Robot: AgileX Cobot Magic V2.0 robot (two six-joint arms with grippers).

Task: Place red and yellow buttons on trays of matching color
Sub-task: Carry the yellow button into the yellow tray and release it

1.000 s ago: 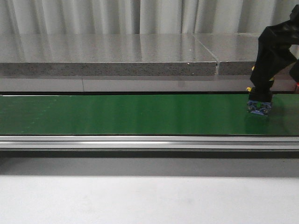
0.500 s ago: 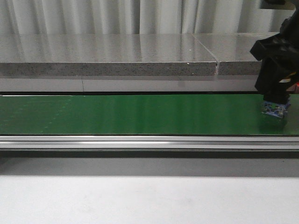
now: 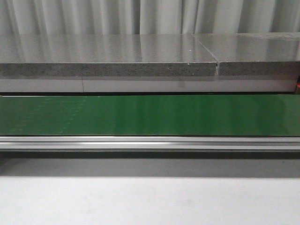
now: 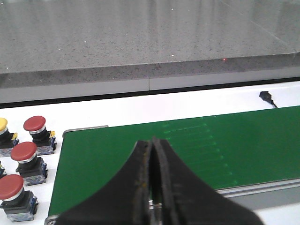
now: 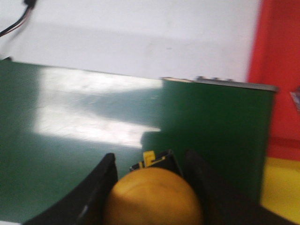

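Our right end effector [image 5: 152,187] clasps a round yellow-capped push button [image 5: 152,199] above the glossy green conveyor belt [image 5: 84,117]; red tray [image 5: 281,70] at frame right; left end effector [image 4: 151,187] clenched, red mushroom-capped buttons [image 4: 23,152] lower left.

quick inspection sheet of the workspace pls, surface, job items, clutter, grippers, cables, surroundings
surface: green conveyor belt on a white table; belt bare in the front view.
job's things: yellow button between the right gripper's fingers; three red buttons and part of a yellow-capped one on the white surface beside the belt's end; red tray and yellow tray past the belt's other end.
clutter: nothing seen.
grippers: left gripper shut and empty over the belt; right gripper shut on the yellow button.
cables: black cable end on the white surface; another black cable in the right wrist view.
surroundings: grey stone counter, pale curtain behind.
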